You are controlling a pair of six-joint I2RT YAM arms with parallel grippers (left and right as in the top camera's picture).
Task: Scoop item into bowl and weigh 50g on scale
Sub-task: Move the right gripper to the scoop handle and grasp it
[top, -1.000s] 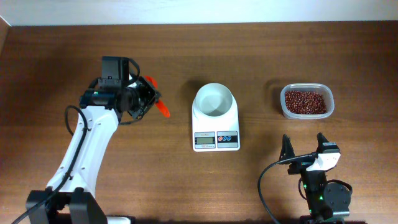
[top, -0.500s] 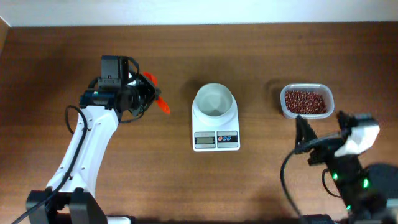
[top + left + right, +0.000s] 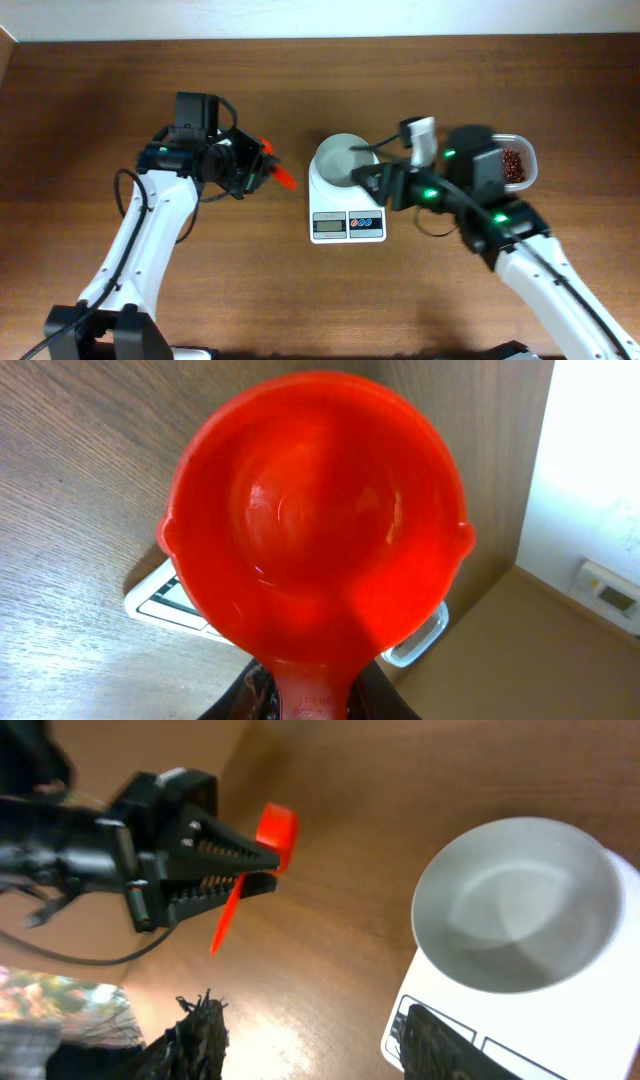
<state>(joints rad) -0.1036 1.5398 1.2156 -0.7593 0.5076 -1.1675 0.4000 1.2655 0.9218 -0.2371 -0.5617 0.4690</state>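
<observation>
My left gripper (image 3: pixel 254 170) is shut on the handle of an orange-red scoop (image 3: pixel 278 176), held above the table left of the scale. In the left wrist view the empty scoop (image 3: pixel 315 510) fills the frame. The white bowl (image 3: pixel 343 160) stands empty on the white scale (image 3: pixel 347 226). My right gripper (image 3: pixel 368 165) hangs open over the bowl's right rim, and its fingers (image 3: pixel 200 1035) hold nothing. The right wrist view shows the bowl (image 3: pixel 515 905) and the scale (image 3: pixel 600 1020). The reddish-brown beans (image 3: pixel 512 162) lie in a clear tub (image 3: pixel 524 170), mostly hidden by my right arm.
The right arm stretches from the front right across the tub toward the scale. The left arm reaches in from the front left. Bare wooden table lies round the scale, and a pale wall edge runs along the back.
My right arm has swung from the front right edge up and left, over the tub to the bowl, its jaws narrowing. The left gripper has moved slightly right with the scoop.
</observation>
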